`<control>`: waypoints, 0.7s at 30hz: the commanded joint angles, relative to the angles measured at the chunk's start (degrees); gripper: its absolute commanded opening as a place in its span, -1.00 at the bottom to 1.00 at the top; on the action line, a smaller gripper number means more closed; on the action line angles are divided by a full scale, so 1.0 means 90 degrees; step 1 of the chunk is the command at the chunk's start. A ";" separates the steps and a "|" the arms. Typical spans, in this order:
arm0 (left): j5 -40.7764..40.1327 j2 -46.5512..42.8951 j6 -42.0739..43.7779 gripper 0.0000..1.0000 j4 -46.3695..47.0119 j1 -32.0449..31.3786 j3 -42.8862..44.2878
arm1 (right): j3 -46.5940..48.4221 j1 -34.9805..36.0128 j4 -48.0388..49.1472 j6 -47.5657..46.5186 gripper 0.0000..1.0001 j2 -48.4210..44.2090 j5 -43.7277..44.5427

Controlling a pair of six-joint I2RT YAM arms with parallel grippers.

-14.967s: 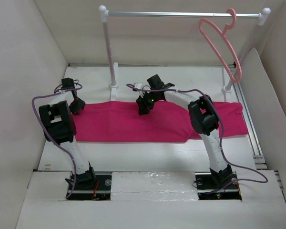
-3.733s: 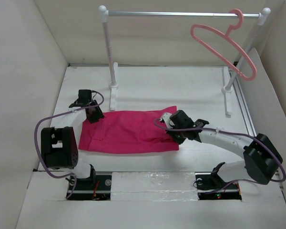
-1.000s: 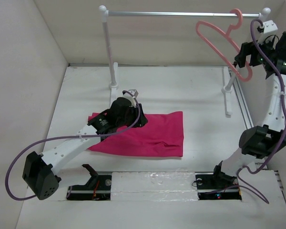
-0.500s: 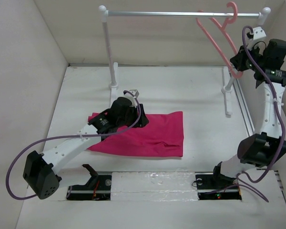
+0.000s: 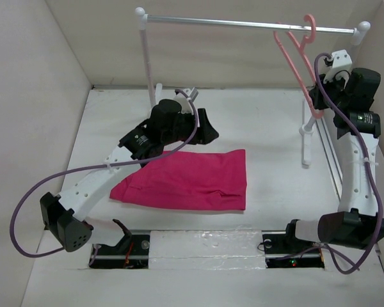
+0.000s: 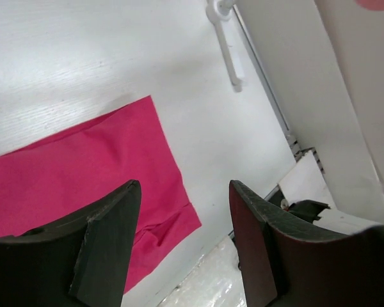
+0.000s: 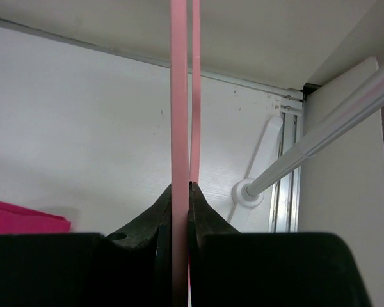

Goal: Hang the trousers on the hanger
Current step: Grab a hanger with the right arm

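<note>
Trousers: the trousers (image 5: 185, 179) lie folded and flat on the bench (image 5: 256, 118), near its middle and a little toward 7 o'clock in the top view. The fold's straight edge faces 3 o'clock. No fingers touch the cloth.

Hanger: the hanger (image 5: 299, 61) hangs by its hook from the rail (image 5: 230, 23), near the rail's 3 o'clock end. It is at about 1 o'clock from the trousers and well apart from them. It shows nearly edge-on from above, and its lower part runs down to the right arm's wrist.

Right fingers: the right fingers (image 7: 163, 214) are pressed together on the hanger. In the right wrist view, 2 thin pink bars rise straight toward 12 o'clock from between the tips. Whether both bars are pinched or only 1 cannot be told.

Left fingers: the left fingers (image 5: 207, 130) are spread wide with nothing between them. They hang above the bench at about 12 o'clock from the trousers, apart from the cloth. In the left wrist view, the cloth's corner and bare bench show through the gap.

Rail foot: the rail's right foot (image 7: 246, 190) stands on the bench at about 6 o'clock from the right fingers, beside the side wall.
</note>
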 commanded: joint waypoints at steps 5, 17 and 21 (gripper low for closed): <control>0.0554 0.0601 -0.0097 0.07 0.0240 -0.0017 0.0975 | -0.0853 0.0143 0.1299 -0.0083 -1.00 -0.0415 0.0151; 0.0643 0.1421 -0.0459 0.08 0.1090 -0.0359 0.1737 | -0.2639 0.0631 0.1905 -0.0093 -1.00 -0.1519 0.0385; 0.0487 0.1909 -0.0546 0.09 0.1246 -0.0660 0.2341 | -0.3088 0.0709 0.1594 0.0013 -1.00 -0.1763 0.0463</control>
